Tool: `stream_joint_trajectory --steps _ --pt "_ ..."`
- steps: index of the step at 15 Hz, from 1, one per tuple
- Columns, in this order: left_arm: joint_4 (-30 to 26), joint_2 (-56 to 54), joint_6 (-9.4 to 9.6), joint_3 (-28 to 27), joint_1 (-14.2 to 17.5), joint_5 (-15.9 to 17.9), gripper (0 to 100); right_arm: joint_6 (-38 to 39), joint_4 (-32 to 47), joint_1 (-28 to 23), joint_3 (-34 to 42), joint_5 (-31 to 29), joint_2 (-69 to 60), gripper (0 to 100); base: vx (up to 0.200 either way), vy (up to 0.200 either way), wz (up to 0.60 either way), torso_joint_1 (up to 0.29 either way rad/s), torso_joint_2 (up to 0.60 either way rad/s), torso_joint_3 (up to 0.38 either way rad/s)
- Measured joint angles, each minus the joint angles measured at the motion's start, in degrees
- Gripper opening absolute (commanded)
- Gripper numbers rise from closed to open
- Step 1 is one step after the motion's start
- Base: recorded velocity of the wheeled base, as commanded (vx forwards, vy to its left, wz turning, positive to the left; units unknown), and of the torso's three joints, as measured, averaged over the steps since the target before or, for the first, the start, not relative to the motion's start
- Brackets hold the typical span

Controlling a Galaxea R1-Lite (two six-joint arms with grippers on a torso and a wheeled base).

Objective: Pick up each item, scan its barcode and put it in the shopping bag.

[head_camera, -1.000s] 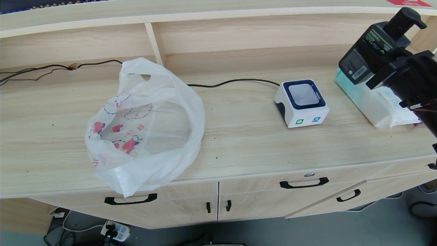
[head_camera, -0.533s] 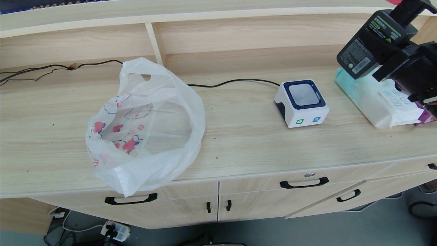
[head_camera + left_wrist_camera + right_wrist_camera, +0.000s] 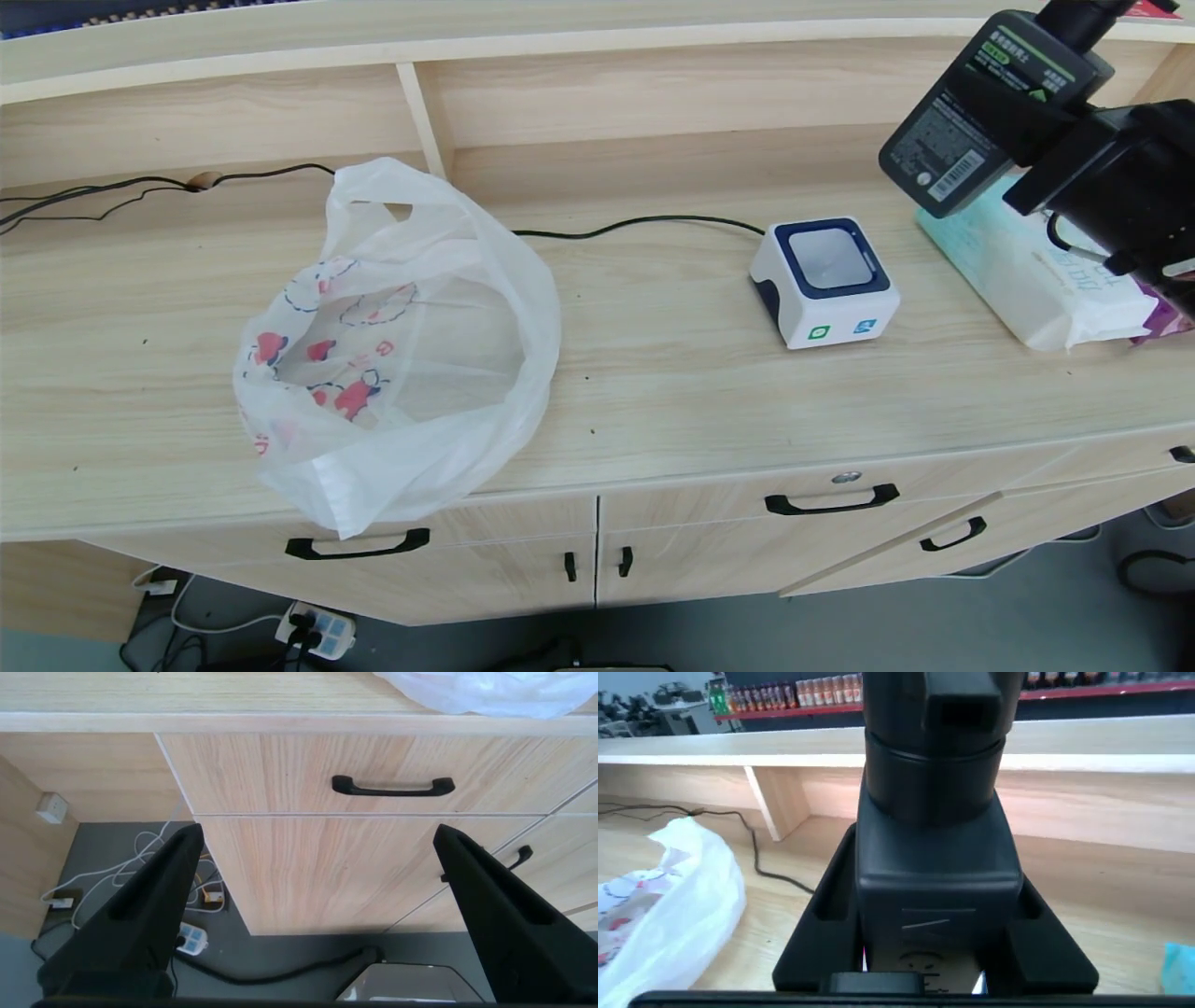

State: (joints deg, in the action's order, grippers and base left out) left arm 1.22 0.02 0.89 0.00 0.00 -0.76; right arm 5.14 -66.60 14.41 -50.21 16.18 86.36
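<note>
Above the right end of the pale wooden counter (image 3: 653, 392), the right gripper (image 3: 1041, 149) clamps the black, rigid plastic pump bottle (image 3: 971, 131) by its flat sides; it looks smooth and probably heavy with liquid, so a firm mid-body hold seems safest.

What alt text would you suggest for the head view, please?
The right gripper holds a tilted black pump bottle above a white soft pack, right of a white scanner; an open shopping bag lies left on the counter.
</note>
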Motion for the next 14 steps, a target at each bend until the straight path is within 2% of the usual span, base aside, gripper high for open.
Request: stream_joint_trajectory --steps 6,10,14 --pt "-0.02 0.00 -0.02 0.00 -0.02 0.00 100 11.43 3.23 11.50 -1.35 -0.12 -3.91 0 0.000 0.000 0.00 0.000 0.00 0.000" --pt "0.00 0.00 0.01 0.00 -0.07 0.00 100 13.68 3.29 23.71 0.05 -0.44 -5.11 0 0.000 0.000 0.00 0.000 0.00 0.000" --pt "-0.02 0.00 0.00 0.00 -0.07 0.00 100 13.98 3.32 37.46 3.17 -5.07 -5.00 0 0.000 0.000 0.00 0.000 0.00 0.000"
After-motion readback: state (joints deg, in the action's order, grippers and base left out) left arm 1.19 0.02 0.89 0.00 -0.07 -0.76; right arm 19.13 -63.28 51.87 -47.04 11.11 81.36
